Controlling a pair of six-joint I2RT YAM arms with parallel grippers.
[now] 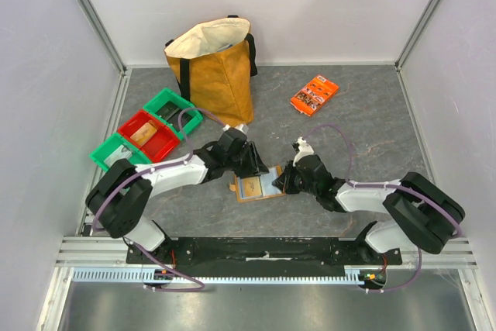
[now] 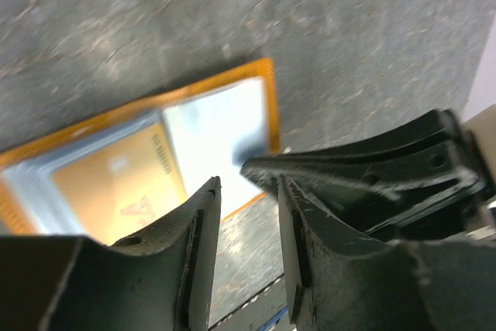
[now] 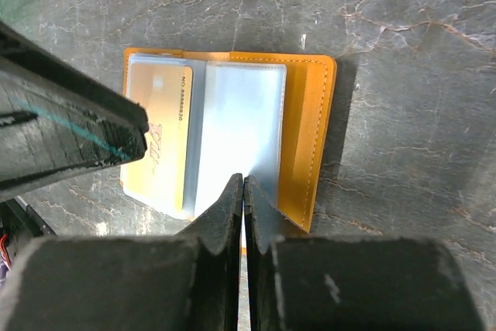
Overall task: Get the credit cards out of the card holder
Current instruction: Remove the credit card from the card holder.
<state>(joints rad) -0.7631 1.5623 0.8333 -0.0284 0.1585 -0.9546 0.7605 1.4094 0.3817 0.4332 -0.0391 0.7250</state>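
Card holder (image 3: 319, 114) lies open; right hand (image 3: 242, 182) closed at clear sleeve (image 3: 240, 122) edge.

The left arm (image 1: 174, 172) and right arm (image 1: 364, 195) had white link casings and bulky black joints. A thin purple cable (image 1: 348, 153) looped along each. Both stood on a black base bar (image 1: 263, 249). The left gripper (image 2: 248, 184) and right gripper (image 3: 242, 181) had matte black, wedge-shaped fingers, scuffed pale at the edges, with small round holes.
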